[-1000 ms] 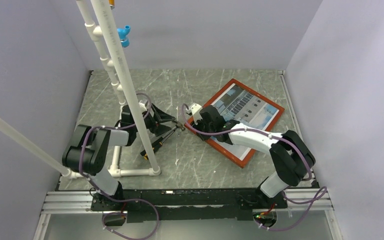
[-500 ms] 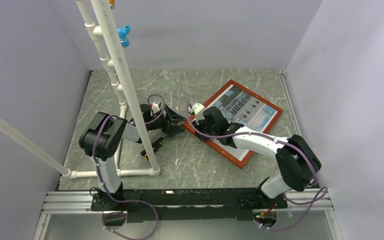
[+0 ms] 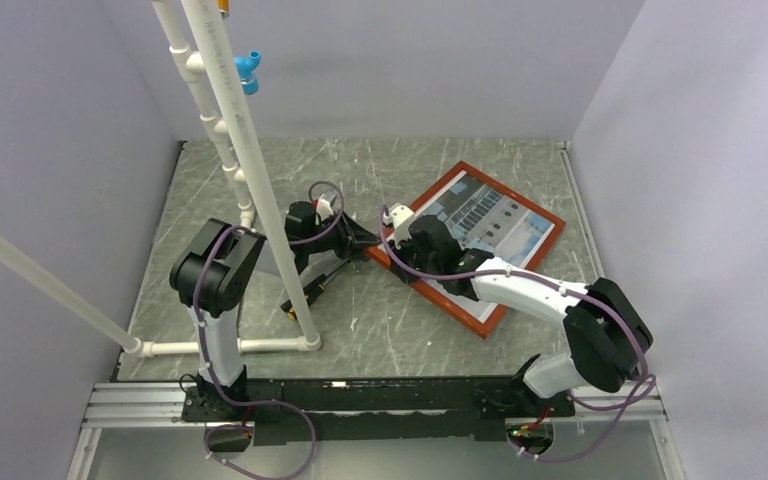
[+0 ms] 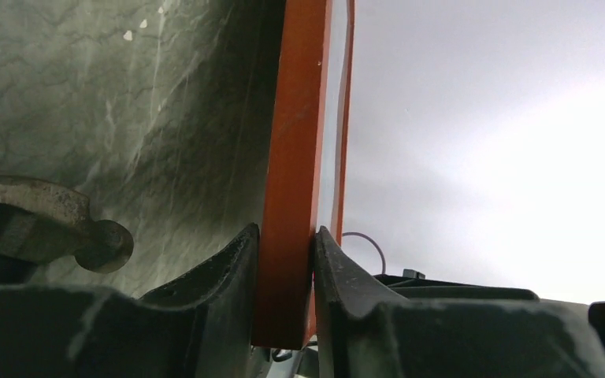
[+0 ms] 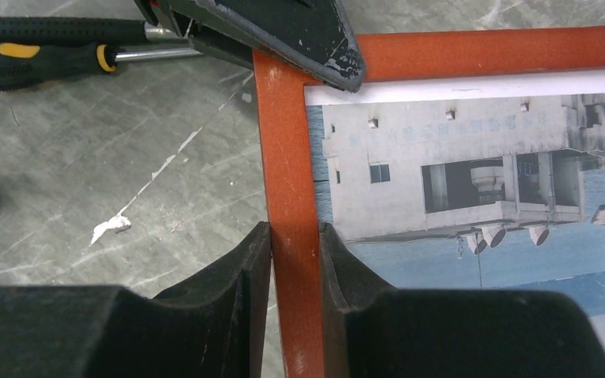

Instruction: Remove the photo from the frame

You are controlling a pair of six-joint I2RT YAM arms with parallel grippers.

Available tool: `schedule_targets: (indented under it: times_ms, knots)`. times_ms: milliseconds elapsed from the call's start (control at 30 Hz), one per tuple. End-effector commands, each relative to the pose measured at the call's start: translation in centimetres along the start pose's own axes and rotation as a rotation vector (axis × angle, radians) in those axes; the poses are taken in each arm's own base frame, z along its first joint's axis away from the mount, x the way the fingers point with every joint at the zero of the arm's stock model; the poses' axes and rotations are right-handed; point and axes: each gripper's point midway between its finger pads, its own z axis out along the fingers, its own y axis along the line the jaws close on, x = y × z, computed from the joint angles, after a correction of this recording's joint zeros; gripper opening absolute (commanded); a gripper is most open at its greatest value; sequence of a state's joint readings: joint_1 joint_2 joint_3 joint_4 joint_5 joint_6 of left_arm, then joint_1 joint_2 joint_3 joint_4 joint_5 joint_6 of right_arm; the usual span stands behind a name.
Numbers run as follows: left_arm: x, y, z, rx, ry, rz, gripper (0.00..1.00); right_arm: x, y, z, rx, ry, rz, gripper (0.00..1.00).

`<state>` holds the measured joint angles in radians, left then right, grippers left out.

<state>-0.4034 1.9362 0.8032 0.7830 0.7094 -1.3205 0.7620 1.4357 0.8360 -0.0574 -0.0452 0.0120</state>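
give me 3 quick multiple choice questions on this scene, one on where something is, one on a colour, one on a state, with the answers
1. Where on the table does the frame lie?
A) on the left half
B) on the right half, turned at an angle
C) leaning on the back wall

2. What colour is the frame's border?
A) blue
B) white
C) orange-red

3. How is the right hand?
A) open above bare table
B) shut on the frame's side bar
C) out of view

Answers:
1 B, the top view shows it right of centre, with its edges askew to the table's.
2 C, both wrist views show an orange-red bar.
3 B, its fingers press on either side of the bar, and the photo sits inside the frame.
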Motion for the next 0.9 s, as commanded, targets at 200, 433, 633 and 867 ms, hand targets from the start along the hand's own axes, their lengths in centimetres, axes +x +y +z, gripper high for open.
schedule_targets:
  times_ms: [200,433,633,867]
  knots:
    - [-1.2,-5.1,-0.9,-0.073,-0.044,0.451,0.0,-5.3,-2.0,-5.6,0.202,-0.086,0.284,0.54]
    - [-1.3,-9.4,-3.8,-0.09,-0.097,0.697,0.0,-10.1,-9.2,-12.3,0.614,-0.114,0.662,1.0]
    - [-0.3,-13.9,-4.7,-0.031,-0.107,0.824,0.0,-14.3,-13.1,-13.6,0.829,-0.109,0.858,1.0]
    - [1.5,-17.5,-5.9,-0.025,-0.115,0.941,0.0,-16.5,-15.9,-11.9,0.981,-0.062,0.74,1.0]
